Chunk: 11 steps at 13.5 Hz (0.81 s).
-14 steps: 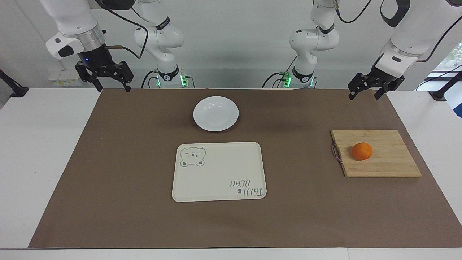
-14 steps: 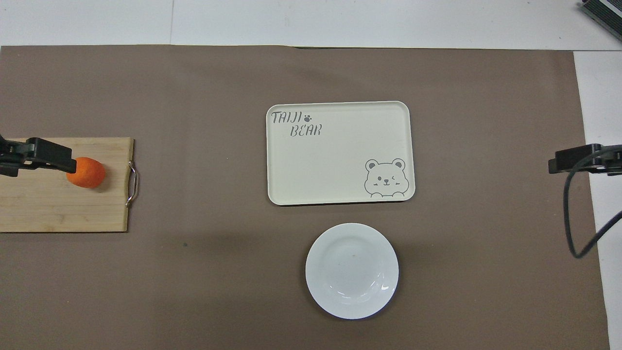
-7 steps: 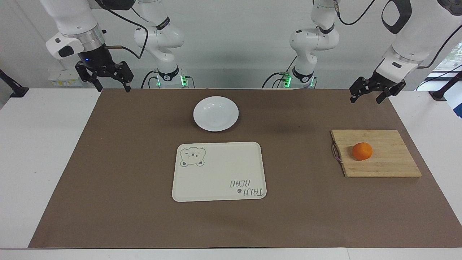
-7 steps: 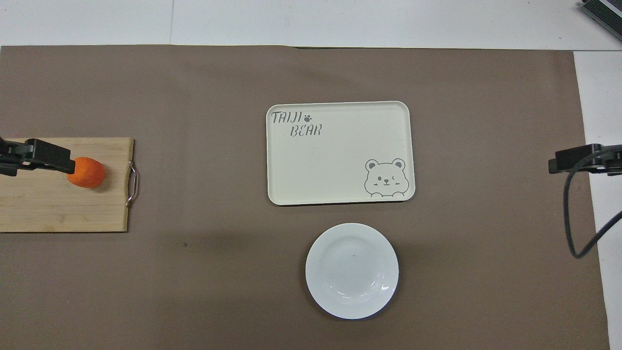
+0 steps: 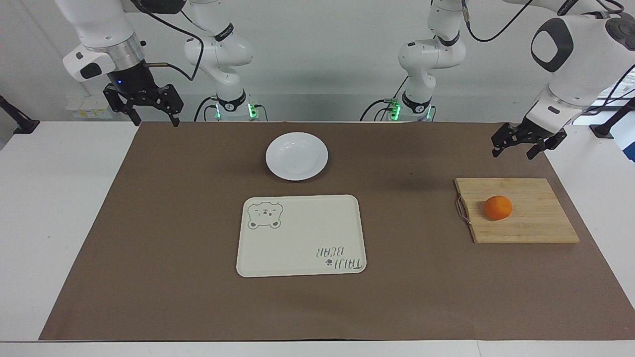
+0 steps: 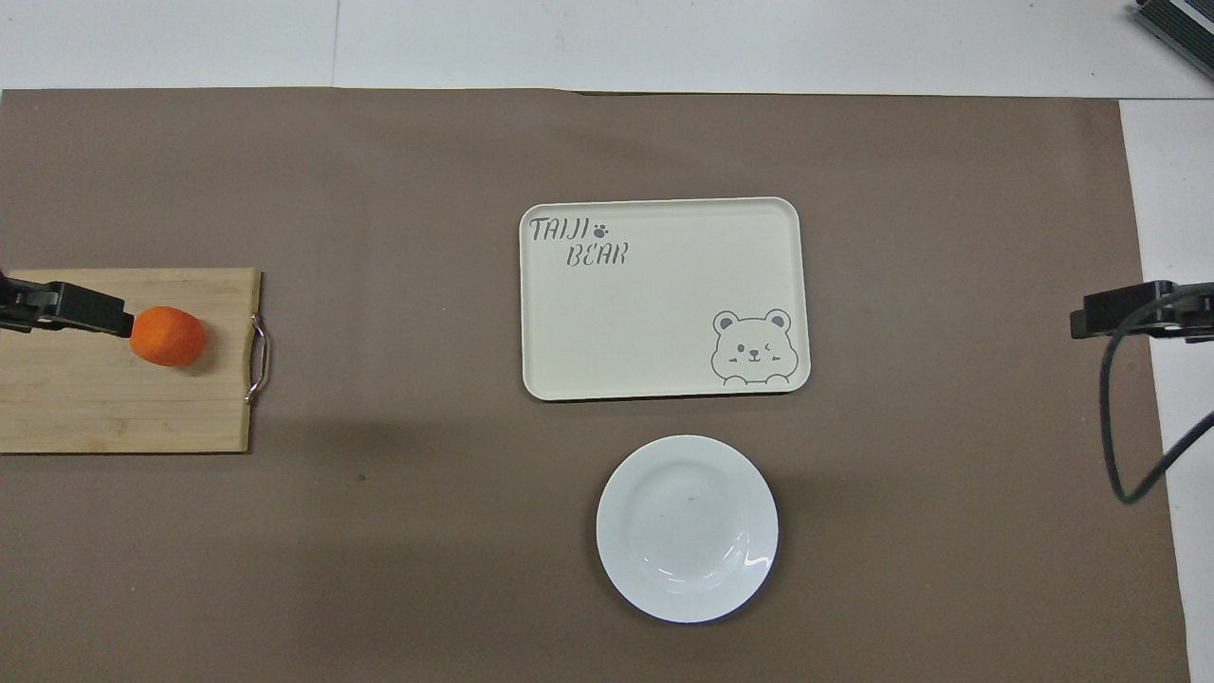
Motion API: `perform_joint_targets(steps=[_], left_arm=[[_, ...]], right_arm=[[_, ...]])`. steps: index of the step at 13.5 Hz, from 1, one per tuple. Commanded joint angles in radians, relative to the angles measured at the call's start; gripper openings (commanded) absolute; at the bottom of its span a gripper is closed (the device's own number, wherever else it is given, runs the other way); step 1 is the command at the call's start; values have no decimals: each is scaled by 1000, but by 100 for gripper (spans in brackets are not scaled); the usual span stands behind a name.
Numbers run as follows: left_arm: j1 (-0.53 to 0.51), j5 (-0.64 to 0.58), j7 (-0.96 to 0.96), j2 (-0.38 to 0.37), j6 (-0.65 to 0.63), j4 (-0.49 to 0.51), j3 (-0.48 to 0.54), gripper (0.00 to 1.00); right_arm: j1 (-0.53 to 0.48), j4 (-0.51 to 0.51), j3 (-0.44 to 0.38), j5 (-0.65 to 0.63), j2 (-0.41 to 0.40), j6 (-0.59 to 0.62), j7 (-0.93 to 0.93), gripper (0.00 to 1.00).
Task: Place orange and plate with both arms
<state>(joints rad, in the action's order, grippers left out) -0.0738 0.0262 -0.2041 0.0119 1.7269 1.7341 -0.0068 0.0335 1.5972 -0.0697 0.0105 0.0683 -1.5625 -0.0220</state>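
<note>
Facing view risk: orange (image 5: 497,207) is round and smooth; a claw closing off-centre could send it rolling off the flat wooden board (image 5: 516,210).
Plate risk: plate (image 5: 296,155) is glossy, shallow, thin-rimmed; fingers may slip on the rim.
Tray: cream rectangle (image 5: 301,235), rounded corners, bear print; plate lies nearer the robots than it, orange toward the left arm's end.
Left claw (image 5: 527,145): wide, empty, in the air above the mat.
Right claw (image 5: 143,104): wide, empty, waiting.
</note>
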Motion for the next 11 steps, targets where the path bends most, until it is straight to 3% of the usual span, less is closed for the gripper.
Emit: perform_joint_targets(steps=[1,11], left_arm=[[-32,-9,-69,-3,72,53,-5,100],[-101,-8,-176,137,261,110,-7,100]], right_arm=[[-6,-17,4,14,-5,22,-22,100],[-6,-17,4,14,-7,22,-22,100]])
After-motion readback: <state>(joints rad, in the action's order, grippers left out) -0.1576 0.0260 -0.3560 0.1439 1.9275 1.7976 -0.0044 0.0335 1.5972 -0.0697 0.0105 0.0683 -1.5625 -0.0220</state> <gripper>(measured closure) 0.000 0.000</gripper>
